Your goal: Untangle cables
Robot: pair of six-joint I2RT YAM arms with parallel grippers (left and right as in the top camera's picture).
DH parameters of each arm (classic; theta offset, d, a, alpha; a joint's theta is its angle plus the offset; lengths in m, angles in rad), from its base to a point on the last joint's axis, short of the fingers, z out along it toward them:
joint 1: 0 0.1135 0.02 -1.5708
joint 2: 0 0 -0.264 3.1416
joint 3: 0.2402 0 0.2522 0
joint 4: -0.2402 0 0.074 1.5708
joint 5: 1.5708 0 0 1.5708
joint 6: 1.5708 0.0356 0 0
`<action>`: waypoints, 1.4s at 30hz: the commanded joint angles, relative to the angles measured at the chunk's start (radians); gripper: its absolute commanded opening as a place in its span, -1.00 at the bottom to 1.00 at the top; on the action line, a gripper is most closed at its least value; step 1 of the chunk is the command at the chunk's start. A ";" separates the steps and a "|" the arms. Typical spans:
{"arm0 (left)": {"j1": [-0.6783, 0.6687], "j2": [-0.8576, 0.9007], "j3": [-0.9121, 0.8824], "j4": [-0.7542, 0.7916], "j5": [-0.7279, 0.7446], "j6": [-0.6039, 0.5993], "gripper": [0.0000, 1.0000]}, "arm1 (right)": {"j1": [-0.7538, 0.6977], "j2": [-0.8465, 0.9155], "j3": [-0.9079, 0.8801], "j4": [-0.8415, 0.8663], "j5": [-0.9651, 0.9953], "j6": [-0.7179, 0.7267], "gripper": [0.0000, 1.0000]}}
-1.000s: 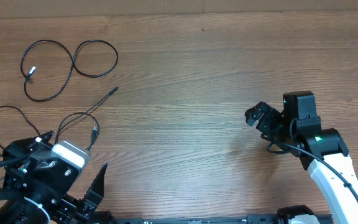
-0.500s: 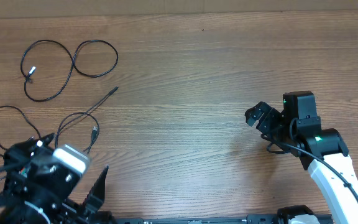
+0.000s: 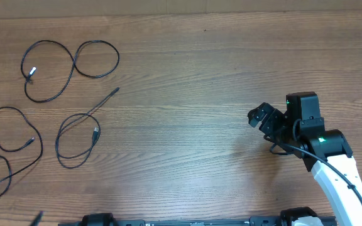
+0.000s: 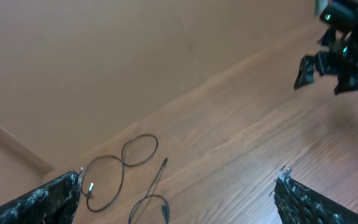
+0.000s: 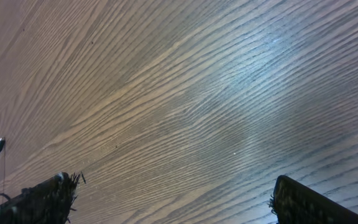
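Three thin black cables lie apart on the left of the wooden table. A figure-eight cable [image 3: 74, 64] with a silver tip is farthest back. A long looping cable [image 3: 30, 141] is at the far left, and a loop with a straight tail [image 3: 99, 103] lies beside it. My left gripper [image 4: 176, 205] is open and holds nothing; it looks toward the figure-eight cable [image 4: 124, 163] and the straight tail [image 4: 158, 175], and it is almost out of the overhead view. My right gripper [image 3: 259, 116] is open over bare wood [image 5: 179, 205], far to the right of the cables.
The right arm [image 3: 322, 147] rises from the near right edge and shows in the left wrist view [image 4: 340, 50]. A mounting rail [image 3: 193, 221] runs along the near edge. A tan wall [image 4: 104, 62] stands behind the table's far edge.
The left arm has pulled back toward the near edge and left the overhead view, uncovering the far-left cable and the loop beside it. The right arm has not moved.
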 commanded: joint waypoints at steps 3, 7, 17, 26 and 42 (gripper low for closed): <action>-0.006 -0.118 -0.093 -0.002 0.011 -0.113 1.00 | 0.003 -0.003 0.020 0.005 -0.005 -0.005 1.00; -0.006 -0.193 -0.217 -0.002 0.011 -0.139 0.99 | 0.003 -0.003 0.020 0.005 -0.005 -0.005 1.00; -0.011 -0.364 -0.552 0.111 0.063 -0.141 1.00 | 0.003 -0.003 0.020 0.005 -0.005 -0.005 1.00; -0.047 -0.536 -0.824 0.325 0.121 -0.141 0.99 | 0.003 -0.003 0.020 0.005 -0.005 -0.005 1.00; -0.079 -0.618 -1.201 0.673 0.113 -0.106 1.00 | 0.003 -0.003 0.020 0.005 -0.005 -0.005 1.00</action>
